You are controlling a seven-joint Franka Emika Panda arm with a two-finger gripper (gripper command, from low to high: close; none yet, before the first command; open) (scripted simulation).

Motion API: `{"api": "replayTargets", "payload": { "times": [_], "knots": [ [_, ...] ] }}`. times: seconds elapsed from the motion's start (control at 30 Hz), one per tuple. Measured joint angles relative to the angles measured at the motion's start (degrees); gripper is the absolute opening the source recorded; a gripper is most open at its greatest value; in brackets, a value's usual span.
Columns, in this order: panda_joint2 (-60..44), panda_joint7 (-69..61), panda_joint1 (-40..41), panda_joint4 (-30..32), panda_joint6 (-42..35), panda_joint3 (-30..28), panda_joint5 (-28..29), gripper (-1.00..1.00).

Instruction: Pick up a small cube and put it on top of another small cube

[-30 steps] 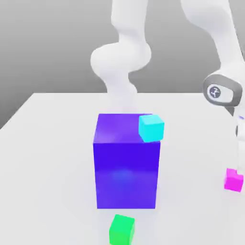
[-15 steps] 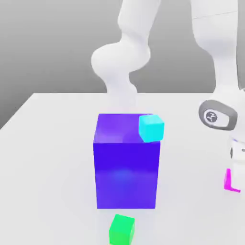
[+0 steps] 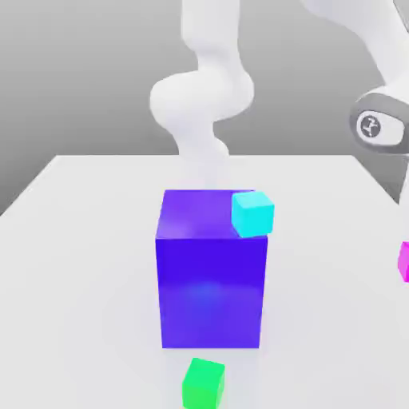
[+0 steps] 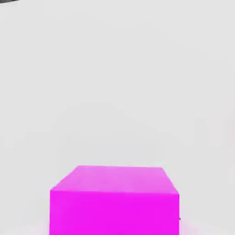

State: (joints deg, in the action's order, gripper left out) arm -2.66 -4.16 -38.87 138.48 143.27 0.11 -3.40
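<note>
Magenta cube is up off the table, on which it sat a second ago; that is the change that matters. The arm rises at twelve o'clock in the exterior view and reaches over to its hand, between two and three; the hand is higher than it was half a second ago, and the cube has risen with it, now between three and four at the very edge.

Next in size, the blue-violet block stands where it was, near the middle; the cyan cube rests on its top, towards four o'clock; the green cube sits on the table at the block's six o'clock. Neither has shifted. Smallest, the fingers are drawn in, narrow, closed on the magenta cube.

So the pick looks done and the placing remains; which cube is meant to receive it I cannot tell; cyan would call for more height and care near the block's edge, green for a lower, longer carry.
</note>
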Motion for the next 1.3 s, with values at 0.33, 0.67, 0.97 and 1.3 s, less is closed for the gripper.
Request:
{"api": "replayTargets", "payload": {
  "times": [0.33,0.67,0.97,1.3],
  "knots": [
    [6.86,-31.95,9.85,-2.0,-8.22,-4.81,1.02,-1.0],
    [6.21,-62.62,18.29,-0.17,-6.77,-11.04,2.78,-1.0],
    [-1.91,-88.38,25.39,2.28,1.95,-14.25,3.26,-1.0],
    [-12.93,-98.64,27.76,3.69,14.08,-10.26,-3.7,1.0]
  ]
}}
